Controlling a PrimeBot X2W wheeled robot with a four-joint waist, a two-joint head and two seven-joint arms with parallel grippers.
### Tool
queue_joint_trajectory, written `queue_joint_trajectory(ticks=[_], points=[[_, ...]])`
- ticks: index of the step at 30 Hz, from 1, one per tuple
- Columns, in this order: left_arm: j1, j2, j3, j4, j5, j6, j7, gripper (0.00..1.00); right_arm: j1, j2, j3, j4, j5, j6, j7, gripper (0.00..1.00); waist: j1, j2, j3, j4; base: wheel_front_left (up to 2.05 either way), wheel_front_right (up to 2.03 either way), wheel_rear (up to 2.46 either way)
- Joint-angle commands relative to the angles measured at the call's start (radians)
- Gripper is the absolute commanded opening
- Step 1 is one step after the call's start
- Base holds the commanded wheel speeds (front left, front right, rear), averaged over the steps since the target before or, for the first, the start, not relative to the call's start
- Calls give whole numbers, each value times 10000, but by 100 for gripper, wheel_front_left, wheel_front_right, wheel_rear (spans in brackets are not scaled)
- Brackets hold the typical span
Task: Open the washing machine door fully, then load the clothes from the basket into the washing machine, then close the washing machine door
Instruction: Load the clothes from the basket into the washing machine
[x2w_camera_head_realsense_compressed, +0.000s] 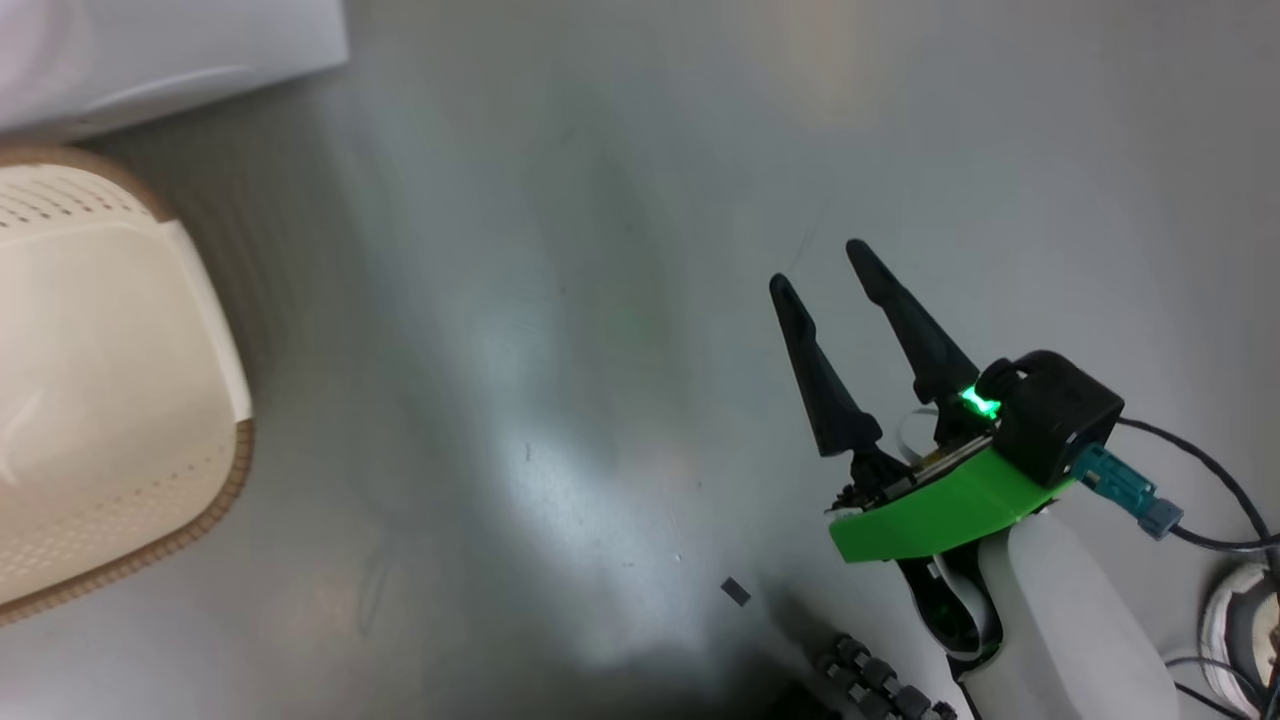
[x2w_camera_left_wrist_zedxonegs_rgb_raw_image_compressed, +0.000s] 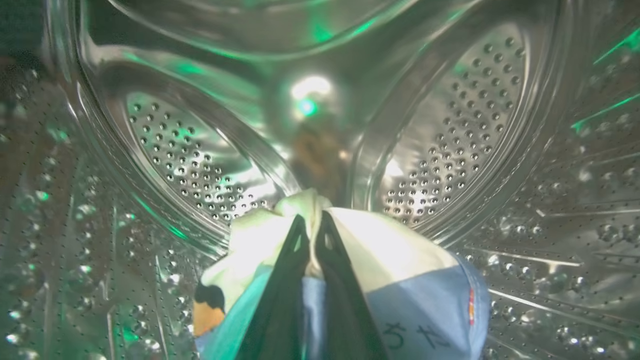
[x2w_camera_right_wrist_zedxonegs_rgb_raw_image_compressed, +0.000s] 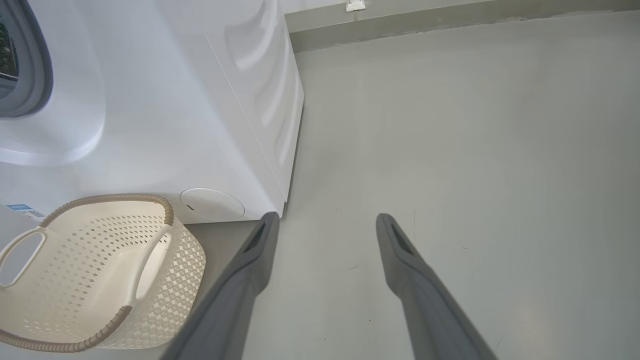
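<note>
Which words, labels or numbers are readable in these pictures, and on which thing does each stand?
Not surely readable: two dark characters, perhaps Japanese, near the picture's bottom edge, on the light blue and cream garment.
Too small to read: the blue label sticker on the big white washing machine.

floor (x2w_camera_right_wrist_zedxonegs_rgb_raw_image_compressed: 475, 125): smooth pale grey, soft glare | skirting (x2w_camera_right_wrist_zedxonegs_rgb_raw_image_compressed: 450, 22): darker grey strip

Dark characters (x2w_camera_left_wrist_zedxonegs_rgb_raw_image_compressed: 411, 336) resembling Japanese kana were printed on the light-blue part of the clothes (x2w_camera_left_wrist_zedxonegs_rgb_raw_image_compressed: 425, 300), too blurred to read with certainty. A small red tab (x2w_camera_left_wrist_zedxonegs_rgb_raw_image_compressed: 471, 306) at the fabric's edge bore nothing legible. The blue label sticker (x2w_camera_right_wrist_zedxonegs_rgb_raw_image_compressed: 20, 209) low on the washing machine (x2w_camera_right_wrist_zedxonegs_rgb_raw_image_compressed: 150, 125) was too small to read.
</note>
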Motion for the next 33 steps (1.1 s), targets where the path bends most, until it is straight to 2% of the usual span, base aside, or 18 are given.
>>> queue_joint_trajectory(ticks=[1,12,17,18,19,27,33], points=[[-333,510,-88,-84,131,-21,-62,0,126,41,256,-244,91,16,-48,100,0,-1,359,-239,0,0,0],[-1345,478,-591,844,430,-18,-38,0,125,41,387,-313,220,16,-48,100,0,-1,756,-446,0,0,0],[-1612,462,-792,1419,534,155,25,0,122,41,459,-335,257,16,-48,100,0,-1,765,-548,0,0,0],[-1626,464,-794,1480,518,167,33,15,128,41,452,-334,257,16,-48,100,0,-1,762,-553,0,0,0],[-1631,467,-803,1529,510,182,27,100,135,41,451,-327,255,16,-48,100,0,-1,755,-555,0,0,0],[-1406,538,-880,1800,379,129,-51,100,113,41,519,-277,271,16,-48,100,0,-1,567,-493,0,0,0],[-994,369,-950,1904,173,47,-85,100,87,41,358,-202,108,16,-48,100,0,-1,279,-271,0,0,0]])
